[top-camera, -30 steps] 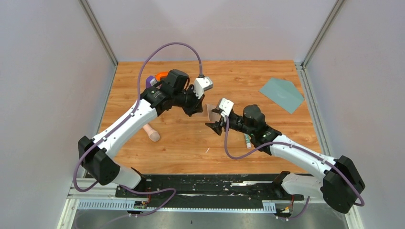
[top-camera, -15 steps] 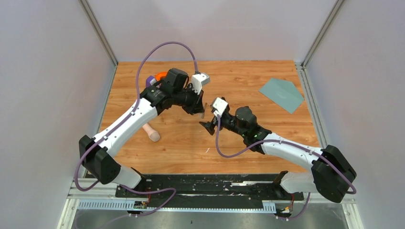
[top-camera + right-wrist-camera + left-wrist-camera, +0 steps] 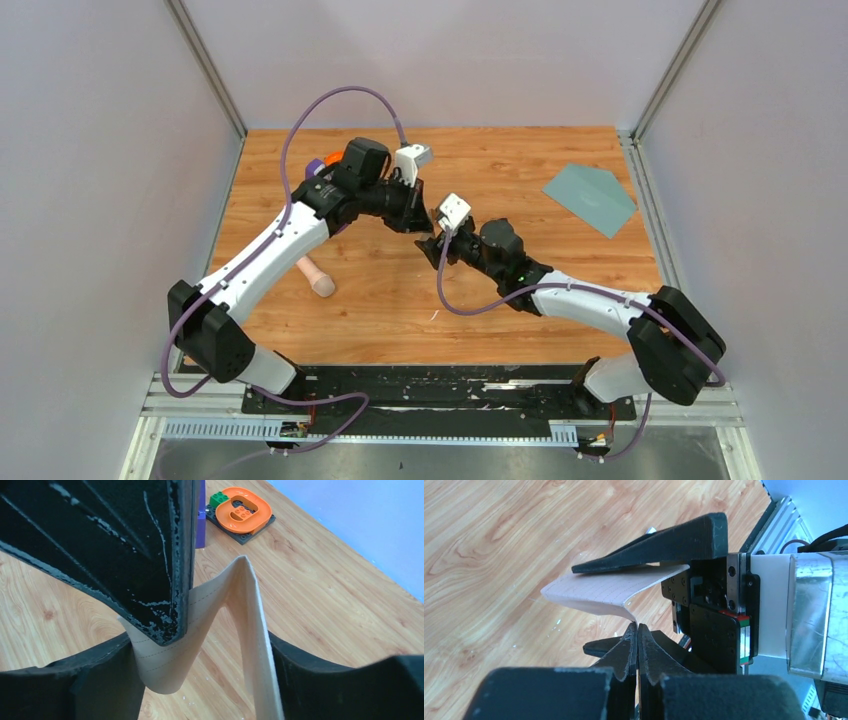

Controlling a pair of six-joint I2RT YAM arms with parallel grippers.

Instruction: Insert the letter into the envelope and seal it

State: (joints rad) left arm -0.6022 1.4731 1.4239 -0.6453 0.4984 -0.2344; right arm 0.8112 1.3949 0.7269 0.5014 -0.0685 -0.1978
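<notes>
Wood-grain table [image 3: 380,310], light orange-brown. Grey-teal envelope [image 3: 590,197] lies flat near the back right corner, well apart from the rest. Pinkish cylinder [image 3: 317,277] lies on its side towards the left. Back left: block toy [image 3: 242,511], an orange ring w/ a green brick on a dark plate, purple piece just beside it.
</notes>
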